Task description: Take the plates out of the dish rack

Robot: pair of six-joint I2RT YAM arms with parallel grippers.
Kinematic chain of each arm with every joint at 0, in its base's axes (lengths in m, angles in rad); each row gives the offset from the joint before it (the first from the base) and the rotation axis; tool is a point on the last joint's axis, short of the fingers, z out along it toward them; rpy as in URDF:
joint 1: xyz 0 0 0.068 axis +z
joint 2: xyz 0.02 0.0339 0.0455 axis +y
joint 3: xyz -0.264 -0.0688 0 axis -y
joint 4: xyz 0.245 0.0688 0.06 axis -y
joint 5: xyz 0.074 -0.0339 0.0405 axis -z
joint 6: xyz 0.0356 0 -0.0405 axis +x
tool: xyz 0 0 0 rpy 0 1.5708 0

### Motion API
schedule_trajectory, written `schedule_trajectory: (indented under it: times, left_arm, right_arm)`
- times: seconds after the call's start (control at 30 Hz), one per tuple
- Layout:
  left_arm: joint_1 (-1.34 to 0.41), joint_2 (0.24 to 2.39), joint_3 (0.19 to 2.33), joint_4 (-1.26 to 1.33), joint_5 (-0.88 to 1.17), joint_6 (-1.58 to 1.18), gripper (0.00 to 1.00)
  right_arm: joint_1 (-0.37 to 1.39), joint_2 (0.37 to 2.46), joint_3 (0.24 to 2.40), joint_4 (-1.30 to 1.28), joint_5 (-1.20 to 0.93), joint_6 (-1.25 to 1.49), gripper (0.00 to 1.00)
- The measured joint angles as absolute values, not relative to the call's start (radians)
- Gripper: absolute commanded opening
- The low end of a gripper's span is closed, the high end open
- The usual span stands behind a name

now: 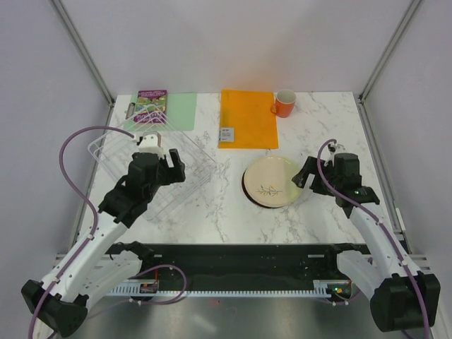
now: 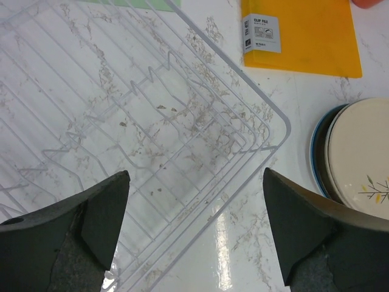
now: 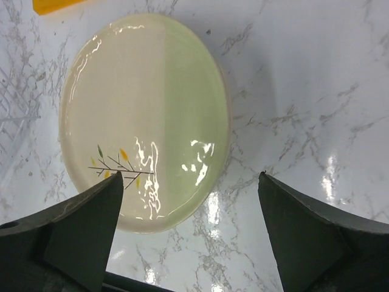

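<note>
The plates [image 1: 272, 182] lie stacked flat on the marble table [image 1: 332, 127], right of centre and well apart from the dish rack [image 1: 106, 152]. The top plate [image 3: 146, 115] is cream with a dark sprig. The left wrist view shows a blue rim and a dark rim beneath it; the number of plates in the stack probably cannot be counted from these views.

The dish rack stands at the left of the table; marble and, at the back edge, a bit of green mat show through its wires [image 2: 152, 121].

The right gripper [image 1: 307, 173] hovers at the stack's right edge, jaws spread wide, holding nothing. The left gripper [image 1: 166, 159] hangs over the rack, jaws wide, holding nothing.

Behind lie an orange folder [image 1: 247, 118], an orange mug [image 1: 284, 103] and a green mat [image 1: 176, 111].
</note>
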State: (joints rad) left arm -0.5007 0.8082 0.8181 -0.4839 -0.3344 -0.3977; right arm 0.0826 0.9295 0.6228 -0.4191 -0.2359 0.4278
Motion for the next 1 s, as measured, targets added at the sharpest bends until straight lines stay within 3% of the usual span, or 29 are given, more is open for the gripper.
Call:
schedule_trajectory:
  times: [0.4, 0.57, 1.0]
  left_arm:
    - [-0.501, 0.868, 0.866, -0.485, -0.420, -0.279, 1.00]
    - [-0.501, 0.938, 0.931, -0.484, -0.407, -0.258, 1.00]
    - [-0.501, 0.871, 0.979, -0.458, -0.356, -0.241, 1.00]
  right_arm:
    - [0.094, 0.732, 0.696, -0.381, 0.081, 0.332, 0.98]
    - [0.116, 0.764, 0.688, -0.334, 0.112, 0.300, 0.98]
    - [0.166, 0.794, 0.688, -0.271, 0.159, 0.234, 0.98]
